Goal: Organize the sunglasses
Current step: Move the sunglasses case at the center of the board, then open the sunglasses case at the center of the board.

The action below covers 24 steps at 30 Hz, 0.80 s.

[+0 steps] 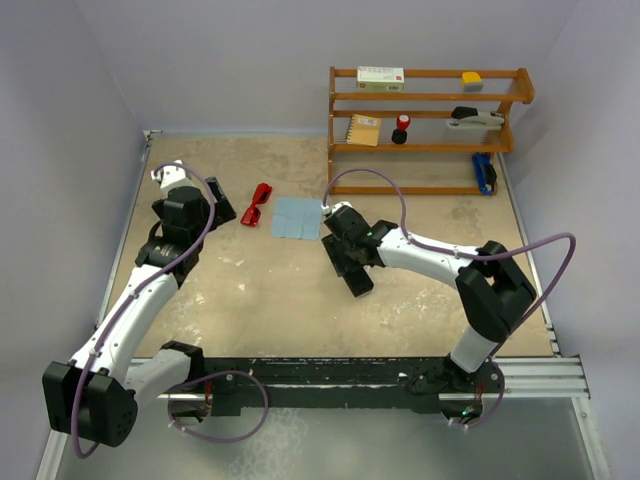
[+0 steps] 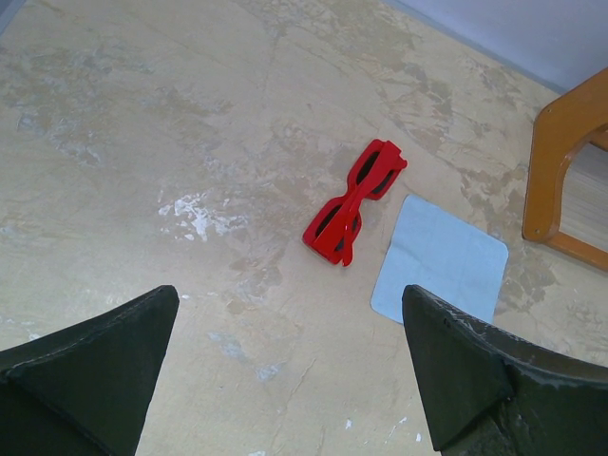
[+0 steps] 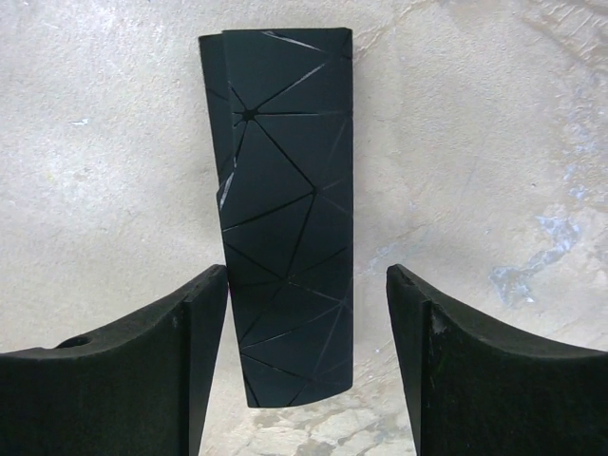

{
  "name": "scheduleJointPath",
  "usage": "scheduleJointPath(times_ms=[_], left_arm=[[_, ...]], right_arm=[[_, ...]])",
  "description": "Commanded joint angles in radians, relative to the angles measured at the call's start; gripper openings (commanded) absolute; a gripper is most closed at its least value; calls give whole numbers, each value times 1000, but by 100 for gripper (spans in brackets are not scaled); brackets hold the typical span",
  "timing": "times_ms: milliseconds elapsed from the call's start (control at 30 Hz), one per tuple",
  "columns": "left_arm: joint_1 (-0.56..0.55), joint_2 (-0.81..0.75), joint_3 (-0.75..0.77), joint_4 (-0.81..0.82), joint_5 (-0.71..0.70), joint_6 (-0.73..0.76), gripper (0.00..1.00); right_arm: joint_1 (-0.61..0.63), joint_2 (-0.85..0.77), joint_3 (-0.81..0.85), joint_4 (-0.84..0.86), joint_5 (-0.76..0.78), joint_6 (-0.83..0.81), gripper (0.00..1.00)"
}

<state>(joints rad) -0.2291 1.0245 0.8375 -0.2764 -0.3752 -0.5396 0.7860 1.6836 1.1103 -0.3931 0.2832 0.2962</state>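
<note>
The red sunglasses lie folded on the table at the back left, just left of a light blue cloth. In the left wrist view the sunglasses lie ahead of my left gripper, which is open, empty and short of them; in the top view this gripper is just left of them. The black oblong case lies flat on the table. My right gripper is open and straddles its near end, the left finger close to its edge. From above, the case pokes out below that gripper.
A wooden shelf rack stands at the back right and holds several small items. Its corner shows right of the cloth in the left wrist view. Grey walls close in the table on the left, back and right.
</note>
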Motion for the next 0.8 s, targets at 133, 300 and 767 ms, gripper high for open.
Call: scheduleJointPath(times_ms=[133, 300, 767], left_arm=[[8, 8, 2, 54, 6, -8, 99], [8, 11, -1, 59, 7, -10, 99], [8, 19, -2, 68, 16, -10, 99]], right_arm=[[51, 7, 36, -37, 132, -69, 65], [70, 21, 49, -50, 172, -72, 61], [69, -28, 43, -108, 309, -40, 61]])
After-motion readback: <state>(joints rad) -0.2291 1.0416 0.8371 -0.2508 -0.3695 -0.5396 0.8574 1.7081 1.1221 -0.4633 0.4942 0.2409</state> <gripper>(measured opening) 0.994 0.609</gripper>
